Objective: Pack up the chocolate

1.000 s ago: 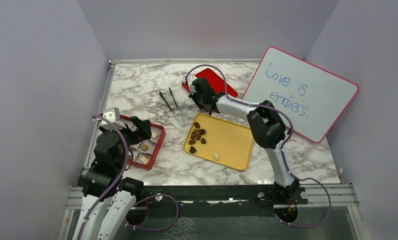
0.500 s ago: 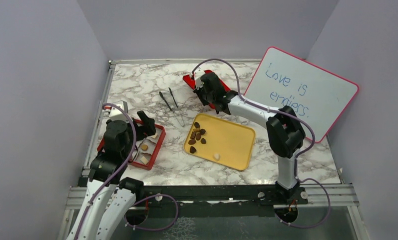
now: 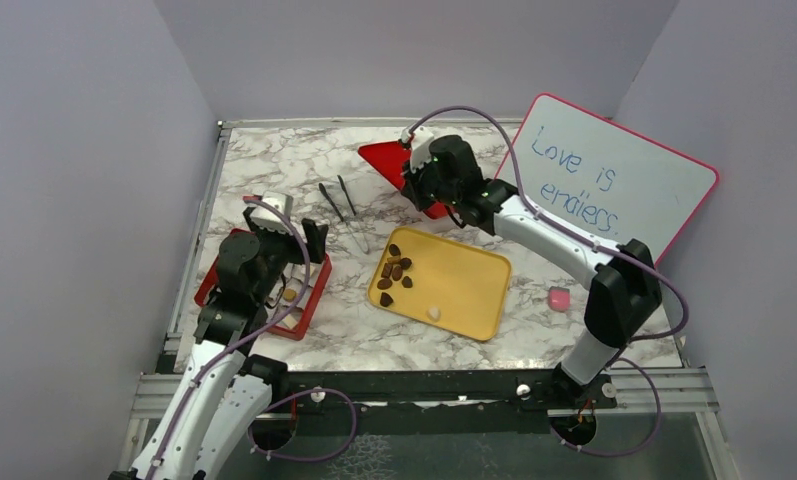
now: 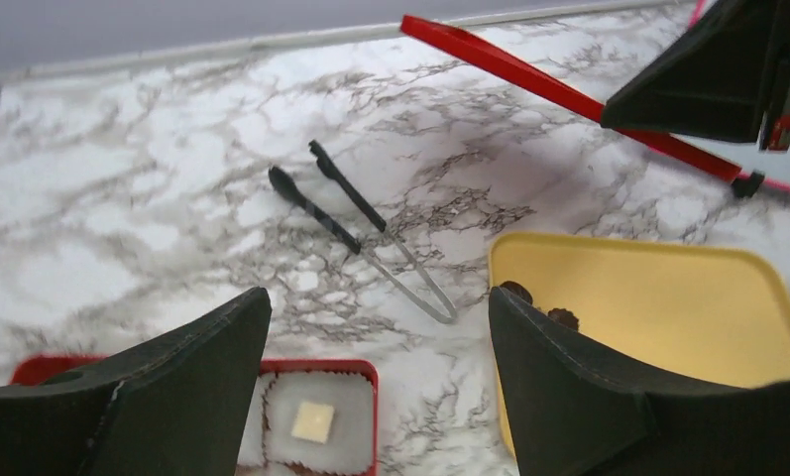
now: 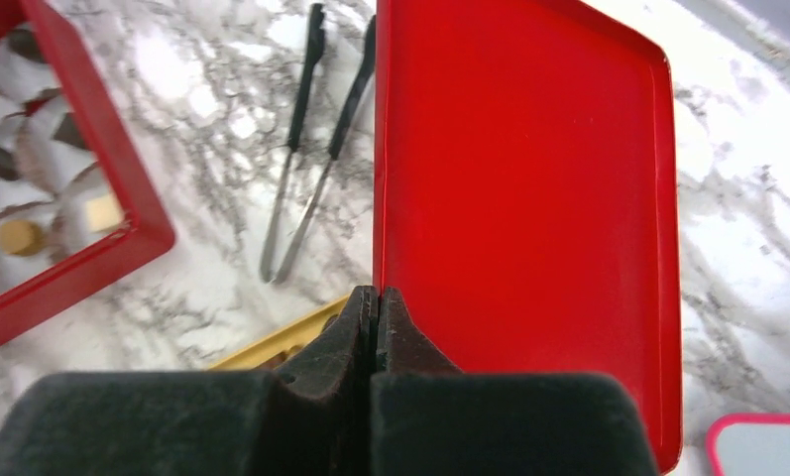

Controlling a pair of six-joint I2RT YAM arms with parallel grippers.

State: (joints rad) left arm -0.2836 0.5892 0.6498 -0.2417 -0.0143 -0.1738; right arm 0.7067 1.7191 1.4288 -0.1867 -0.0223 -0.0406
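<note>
Several dark chocolate pieces (image 3: 394, 270) and one cream piece (image 3: 433, 312) lie on the yellow tray (image 3: 474, 290). More chocolate sits in the red box (image 3: 212, 283), among it a cream square (image 4: 313, 421) and a tan round (image 5: 19, 236). My left gripper (image 4: 378, 297) hangs open and empty over the box's far right corner (image 4: 369, 369). My right gripper (image 5: 376, 297) is shut on the edge of the red lid (image 5: 529, 198), which it holds tilted above the table at the back (image 3: 386, 160).
Black-tipped metal tongs (image 3: 344, 205) lie on the marble between box and lid. A whiteboard (image 3: 604, 185) leans at the back right. A small pink block (image 3: 559, 297) lies right of the yellow tray.
The right arm has moved up, raising the red lid. The left gripper has shifted right over the box. The pink block has come into view.
</note>
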